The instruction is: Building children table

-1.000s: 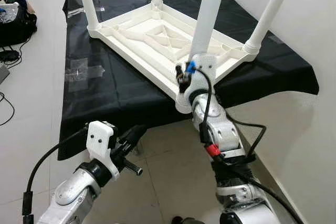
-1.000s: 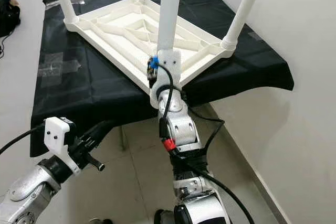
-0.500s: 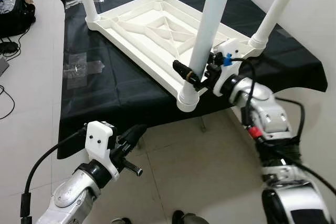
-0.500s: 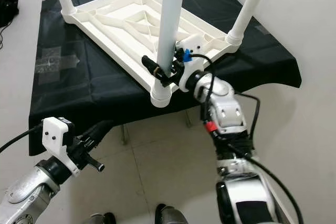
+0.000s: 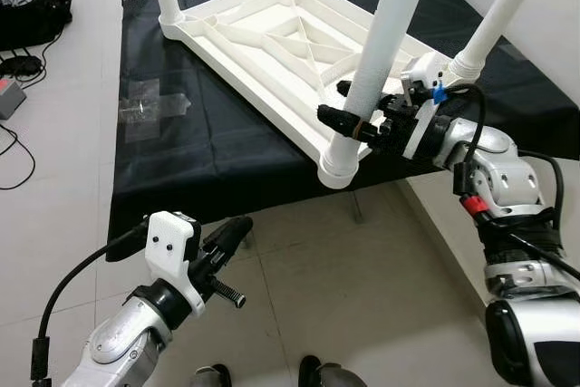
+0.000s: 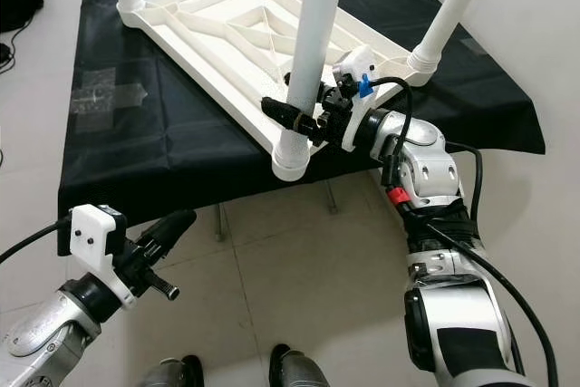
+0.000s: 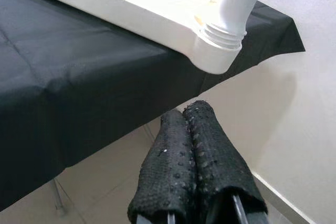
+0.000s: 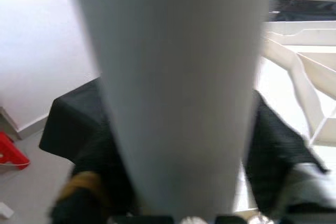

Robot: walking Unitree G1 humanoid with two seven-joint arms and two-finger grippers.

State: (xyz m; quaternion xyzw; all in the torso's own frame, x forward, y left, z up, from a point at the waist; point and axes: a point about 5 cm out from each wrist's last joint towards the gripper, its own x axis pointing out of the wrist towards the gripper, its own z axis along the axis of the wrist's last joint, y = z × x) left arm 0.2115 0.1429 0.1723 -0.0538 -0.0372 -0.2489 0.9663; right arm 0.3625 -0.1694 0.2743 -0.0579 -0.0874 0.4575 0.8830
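Black rubbery fingers (image 5: 337, 118) of the right gripper (image 5: 349, 108) set one to each side of the nearest table leg (image 5: 381, 52), low on the white tube, just above its threaded collar; pressed against it on both flanks, so closed around the leg. Same leg (image 8: 173, 87) large and blurred between those fingers in the right wrist view, dark pads hugging both edges. Right arm (image 5: 489, 178) reaching in from the right side, silver, with a white wrist block, a blue clip and a black cable looping down.

Lower left, the left gripper (image 5: 228, 235) hanging over the tiled floor (image 5: 299, 305), below and in front of the cloth's edge, touching nothing. Its two dotted black fingers (image 7: 181, 171) pressed flat together, holding nothing.

White plastic children's table (image 5: 263, 38) lying upside down, ribbed underside facing up, four legs standing upward from the corners. Gripped leg seated in the near corner socket (image 7: 218, 51), that corner jutting slightly past the edge. All of it resting on a black cloth (image 5: 181, 151) draped over a raised surface, tape patches visible on the left part. Dark bag (image 5: 32, 6) and cables on the floor at far left. White wall (image 5: 553, 33) at right.
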